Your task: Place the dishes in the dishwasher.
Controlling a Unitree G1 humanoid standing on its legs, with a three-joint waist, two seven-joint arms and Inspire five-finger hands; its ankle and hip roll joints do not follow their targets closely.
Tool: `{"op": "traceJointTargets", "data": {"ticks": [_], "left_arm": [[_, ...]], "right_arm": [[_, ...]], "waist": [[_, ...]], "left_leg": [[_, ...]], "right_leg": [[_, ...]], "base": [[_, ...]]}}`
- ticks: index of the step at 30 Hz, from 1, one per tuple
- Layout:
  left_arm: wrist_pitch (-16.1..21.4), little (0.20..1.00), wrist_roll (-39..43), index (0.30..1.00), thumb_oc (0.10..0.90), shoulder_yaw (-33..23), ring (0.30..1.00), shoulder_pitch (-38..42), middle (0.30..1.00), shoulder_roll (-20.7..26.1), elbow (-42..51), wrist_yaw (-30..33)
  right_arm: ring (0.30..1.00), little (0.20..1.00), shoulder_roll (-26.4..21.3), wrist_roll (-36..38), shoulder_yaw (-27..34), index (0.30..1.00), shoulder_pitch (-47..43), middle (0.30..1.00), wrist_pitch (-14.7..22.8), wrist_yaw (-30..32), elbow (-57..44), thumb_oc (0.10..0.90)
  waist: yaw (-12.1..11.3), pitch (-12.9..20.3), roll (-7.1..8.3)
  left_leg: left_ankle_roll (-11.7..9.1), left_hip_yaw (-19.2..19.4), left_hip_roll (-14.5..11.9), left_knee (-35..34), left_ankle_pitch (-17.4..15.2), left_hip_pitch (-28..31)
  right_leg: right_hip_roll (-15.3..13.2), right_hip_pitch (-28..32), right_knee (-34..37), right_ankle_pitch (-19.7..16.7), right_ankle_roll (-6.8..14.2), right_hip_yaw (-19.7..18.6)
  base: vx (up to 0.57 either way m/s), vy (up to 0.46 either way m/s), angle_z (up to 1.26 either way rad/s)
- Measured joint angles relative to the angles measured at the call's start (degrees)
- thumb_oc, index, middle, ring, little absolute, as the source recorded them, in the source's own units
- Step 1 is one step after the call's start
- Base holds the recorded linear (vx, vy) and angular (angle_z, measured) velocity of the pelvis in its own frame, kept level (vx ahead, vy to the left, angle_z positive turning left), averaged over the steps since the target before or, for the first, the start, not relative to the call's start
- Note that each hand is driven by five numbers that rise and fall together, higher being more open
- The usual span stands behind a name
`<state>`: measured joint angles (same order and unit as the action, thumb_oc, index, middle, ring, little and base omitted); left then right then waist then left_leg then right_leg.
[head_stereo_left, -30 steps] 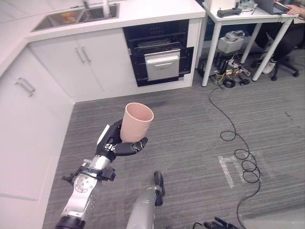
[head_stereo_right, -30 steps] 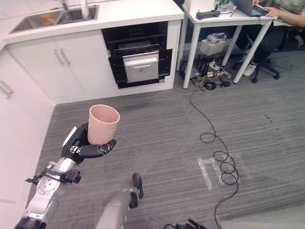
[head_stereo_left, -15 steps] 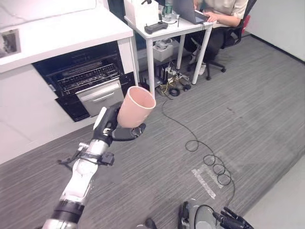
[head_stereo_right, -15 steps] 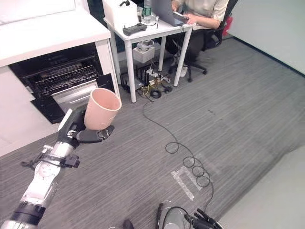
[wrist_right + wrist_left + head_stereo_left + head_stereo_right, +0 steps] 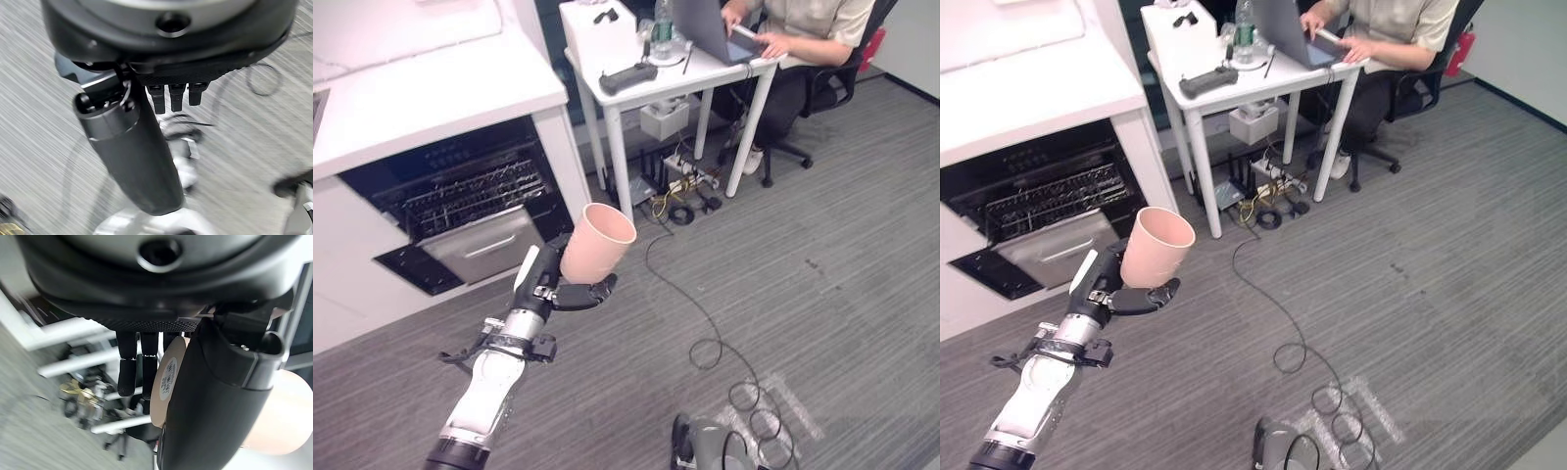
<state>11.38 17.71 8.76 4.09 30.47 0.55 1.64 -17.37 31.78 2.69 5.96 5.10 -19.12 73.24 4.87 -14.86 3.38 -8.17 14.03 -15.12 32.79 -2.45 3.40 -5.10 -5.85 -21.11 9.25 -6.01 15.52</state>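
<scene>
Far left: an open dishwasher (image 5: pixel 460 211) under a white counter (image 5: pixel 421 93), door down, dark wire racks showing inside.

Just right of that and nearer: the left hand (image 5: pixel 546 286), up in the air over the grey floor (image 5: pixel 822 323), wrapped round a pink cup (image 5: pixel 595 243). Fingers behind the cup, thumb curled across the front near the bottom, as seen in the left wrist view (image 5: pixel 168 382) too. Cup near the dishwasher but not touching it, a little to its right.

Right of the cup: a white desk (image 5: pixel 690 73) with a laptop (image 5: pixel 705 24), a bottle and a dark controller on top. A person (image 5: pixel 803 39) sitting there, typing. Wires in a bunch under the desk, and one long black cord (image 5: pixel 690 304) running across the floor.

Right hand (image 5: pixel 171 95) low down over the floor, holding nothing, fingers straight and loose.

Best way to do this step, as a guess: keep a snug hold on the cup, swing it left toward the open racks, go slow, stay clear of the door edge, and tip the cup mouth-down before letting go.

Cup pointing: open mouth up and leaning a bit to the right and away, bottom down in the hand. Long line of the cup running from bottom to mouth, nearly straight up, only a little tilted.
</scene>
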Motion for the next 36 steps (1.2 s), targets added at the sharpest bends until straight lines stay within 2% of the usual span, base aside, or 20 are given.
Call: {"op": "traceJointTargets", "data": {"ticks": [1, 2, 3, 4, 5, 9, 12, 14, 15, 17, 18, 19, 21, 26, 27, 29, 30, 32, 33, 36], "left_arm": [[0.1, 0.3, 0.12, 0.3, 0.4, -0.07, 0.3, 1.52, 0.3, 0.25, 0.05, 0.48], [0.11, 0.3, 0.12, 0.3, 0.4, 0.4, 0.3, 2.51, 0.3, 0.01, -0.2, 0.85], [0.98, 0.3, 0.15, 0.3, 0.4, 0.8, 0.3, 3.29, 0.3, -1.56, -0.71, 1.08], [2.62, 0.3, 0.25, 0.3, 0.4, 0.55, 0.3, 4.31, 0.3, -1.6, -0.82, 1.7], [3.46, 0.3, 0.3, 0.3, 0.4, 0.78, 0.3, 5.4, 0.3, -2.47, -1.79, 1.94], [3.64, 0.3, 0.1, 0.3, 0.4, 1.83, 0.3, 3.7, 0.3, -2.07, -3.15, 1.87], [3.72, 0.3, 0.11, 0.3, 0.4, 1.69, 0.3, 3.7, 0.3, -2.04, -5.65, 1.61], [4.46, 0.3, 0.07, 0.3, 0.4, 0.91, 0.3, 3.72, 0.3, -1.96, -5.63, 1.31], [4.71, 0.3, 0.07, 0.3, 0.4, 0.56, 0.3, 3.73, 0.3, -2.1, -6.0, 1.35], [4.83, 0.3, -0.03, 0.3, 0.4, 0.41, 0.3, 3.01, 0.3, -1.96, -7.65, 1.38], [4.82, 0.3, -0.07, 0.3, 0.4, 0.1, 0.3, 2.93, 0.3, -1.91, -9.22, 1.44], [4.77, 0.3, -0.08, 0.3, 0.4, 0.08, 0.3, 2.74, 0.3, -1.89, -9.63, 1.82], [5.31, 0.3, -0.19, 0.3, 0.4, -0.61, 0.3, 3.59, 0.3, -1.96, -7.4, 1.85], [5.38, 0.3, -1.66, 0.3, 0.4, -1.16, 0.3, 6.53, 0.3, -1.72, -7.05, 3.6], [5.34, 0.3, -2.54, 0.3, 0.4, -1.39, 0.3, 6.49, 0.3, -1.57, -6.94, 4.83], [5.27, 0.3, -2.84, 0.3, 0.4, -1.34, 0.3, 6.41, 0.3, -1.58, -6.93, 5.3], [5.15, 0.3, -2.89, 0.3, 0.4, -1.27, 0.3, 6.43, 0.3, -1.42, -6.94, 5.3], [5.01, 0.3, -2.97, 0.3, 0.4, -1.21, 0.3, 6.36, 0.3, -1.36, -6.83, 5.33], [5.01, 0.3, -3.57, 0.3, 0.4, -1.23, 0.3, 6.56, 0.3, -1.27, -6.61, 5.49], [4.92, 0.3, -4.53, 0.3, 0.4, -1.02, 0.3, 6.43, 0.3, -0.61, -6.65, 5.6]], "right_arm": [[0.9, 0.9, -1.03, -0.04, 1.02, 0.9, -0.88, 0.9, 0.89, -0.04, -0.25, 0.8], [0.9, 0.9, -2.49, -0.06, 1.86, 0.9, -1.86, 0.9, 1.03, -0.11, -0.39, 0.8], [0.9, 0.9, -4.17, -0.06, 2.13, 0.9, -2.23, 0.9, 0.99, -0.31, -0.64, 0.8], [0.9, 0.9, -4.97, -0.06, 1.83, 0.9, -2.08, 0.9, 0.8, -0.46, -1.81, 0.8], [0.9, 0.9, -5.05, -0.03, 1.42, 0.9, -2.62, 0.9, 0.69, 0.23, -1.4, 0.8], [0.9, 0.9, -3.08, -0.09, 0.05, 0.9, -2.96, 0.9, -1.14, 0.55, -0.51, 0.8], [0.9, 0.9, -0.48, -0.02, -0.31, 0.9, -1.51, 0.9, -1.55, 0.4, -0.53, 0.8], [0.9, 0.9, 0.89, 0.03, 0.16, 0.9, -1.79, 0.9, -1.72, 1.04, 0.35, 0.8], [0.9, 0.9, 1.03, 0.05, 1.59, 0.9, -2.52, 0.9, -1.88, 1.22, 1.67, 0.8], [0.9, 0.9, -0.15, 0.43, 2.57, 0.9, -2.6, 0.9, -1.66, 1.72, 1.61, 0.8], [0.9, 0.9, 0.65, 0.58, 2.62, 0.9, -2.41, 0.9, -1.6, 2.3, 1.71, 0.8], [0.9, 0.9, 0.95, 1.0, 2.57, 0.9, -2.08, 0.9, -1.48, 2.15, 0.98, 0.8], [0.9, 0.9, 1.42, 2.05, 2.48, 0.9, -1.35, 0.9, -1.54, 2.14, -0.54, 0.8], [0.9, 0.9, 1.45, 4.21, 2.7, 0.9, -1.43, 0.9, -0.36, 2.08, -3.48, 0.8], [0.9, 0.9, 1.35, 4.17, 2.3, 0.9, -2.25, 0.9, -0.11, 1.98, -4.17, 0.8], [0.9, 0.9, 1.35, 4.18, 2.15, 0.9, -2.3, 0.9, -0.09, 1.9, -4.69, 0.8], [0.9, 0.9, 1.33, 4.21, 2.0, 0.9, -2.27, 0.9, -0.29, 1.71, -4.42, 0.8], [0.9, 0.9, 0.82, 4.22, 1.94, 0.9, -2.13, 0.9, -0.55, 1.62, -4.19, 0.8], [0.9, 0.9, 0.57, 4.22, 1.44, 0.9, -2.08, 0.9, -0.56, 1.55, -3.74, 0.8], [0.9, 0.9, 0.76, 4.27, 1.32, 0.9, -2.19, 0.9, -1.18, 1.54, -2.75, 0.8]], "waist": [[-0.55, 0.06, 0.75], [0.08, -0.04, -0.78], [0.84, -0.3, -5.19], [0.87, 0.49, -5.23], [1.5, -0.19, -6.19], [-1.28, 0.03, -5.62], [-1.78, 0.99, -2.43], [-2.44, 1.3, -0.26], [-2.85, 1.0, 0.64], [-3.89, 1.04, -1.82], [-3.82, 0.95, -1.09], [-3.33, 0.83, -2.04], [-2.49, 1.04, -5.82], [-2.14, 1.11, -6.85], [-2.31, 1.1, -6.88], [-2.04, 1.06, -7.16], [-1.65, 1.02, -6.7], [-2.18, 0.9, -6.77], [-1.85, 0.95, -6.53], [-1.45, 0.7, -5.85]], "left_leg": [[2.44, 1.3, 6.33, -5.36, -3.45, -3.63], [5.54, 3.26, 10.6, -14.81, -2.64, -5.57], [6.18, 1.81, 8.3, -18.75, -1.54, -8.62], [5.01, 2.01, 6.68, -18.55, 0.02, -13.29], [4.45, 0.8, 5.1, -19.24, 1.26, -15.47], [3.38, -1.16, 2.07, -19.36, 2.49, -20.45], [5.36, 5.91, 1.71, -15.75, 2.73, -20.16], [7.01, 8.0, 6.73, -14.5, 1.83, -20.27], [10.87, 7.71, 10.62, -15.17, 1.33, -19.99], [16.98, 7.64, 14.61, -22.63, 2.43, -14.1], [18.01, 6.31, 15.53, -22.75, 3.25, -11.33], [18.71, 5.25, 15.74, -23.27, 1.73, -9.3], [19.07, 1.89, 16.55, -23.99, -1.01, -7.14], [19.67, -2.02, 19.22, -21.32, -4.68, -4.15], [19.55, -2.89, 19.41, -20.57, -5.28, -4.05], [19.07, -6.07, 19.22, -21.0, -5.55, -3.65], [17.85, -7.32, 19.15, -21.06, -5.6, -2.96], [16.62, -9.97, 19.28, -21.33, -6.29, -1.9], [16.53, -10.38, 19.43, -21.1, -6.31, -1.89], [16.04, -13.32, 20.82, -20.98, -6.79, -1.39]], "right_leg": [[0.46, 3.52, 3.85, -0.08, 0.7, 0.41], [1.28, 6.99, 5.58, 2.44, 12.0, 2.12], [3.58, 4.4, -0.09, 2.96, 12.2, 1.79], [1.52, 2.96, -0.47, 5.67, 4.83, 0.55], [2.79, 3.25, -2.8, 6.7, 0.84, 2.11], [4.58, 6.76, 0.26, 7.54, 1.42, 2.36], [4.72, 12.17, 4.97, 7.67, 1.78, 5.27], [3.87, 13.86, 6.33, 8.36, 3.25, 4.86], [2.79, 14.62, 6.26, 8.86, 4.12, 4.39], [3.36, 16.05, 2.21, 9.47, 6.96, 3.85], [1.95, 17.41, -0.87, 9.63, 7.93, 3.97], [0.53, 15.81, -6.96, 7.82, 9.61, 4.25], [-3.04, 13.25, -5.03, 9.11, 10.46, 5.32], [-9.47, 3.5, -19.72, 5.06, 11.82, 3.64], [-9.52, -0.85, -24.64, 3.82, 11.79, 3.94], [-6.81, -2.86, -23.49, 4.67, 12.77, 3.17], [-3.43, -3.82, -18.21, 4.84, 12.16, 2.92], [-1.09, -4.81, -13.16, 5.23, 11.02, 3.06], [0.81, -5.36, -4.06, 4.05, 10.05, 2.88], [1.7, -8.06, -0.82, 0.28, 10.44, -0.78]], "base": [[0.35, 0.121, -0.09], [0.36, 0.15, -0.17], [0.2, 0.157, 0.08], [0.28, 0.152, 0.22], [0.35, 0.162, 0.23], [0.28, 0.149, -0.25], [0.31, 0.248, 0.14], [0.34, 0.372, 0.43], [0.3, 0.336, 0.14], [0.24, 0.351, -0.09], [0.2, 0.31, 0.07], [0.29, 0.316, 0.32], [0.34, 0.426, 0.71], [0.17, 0.179, 0.58], [0.12, -0.03, 0.41], [0.09, -0.107, 0.64], [0.07, -0.156, 0.77], [0.08, -0.202, 0.65], [0.07, -0.198, 0.7], [0.05, -0.167, 0.7]]}}
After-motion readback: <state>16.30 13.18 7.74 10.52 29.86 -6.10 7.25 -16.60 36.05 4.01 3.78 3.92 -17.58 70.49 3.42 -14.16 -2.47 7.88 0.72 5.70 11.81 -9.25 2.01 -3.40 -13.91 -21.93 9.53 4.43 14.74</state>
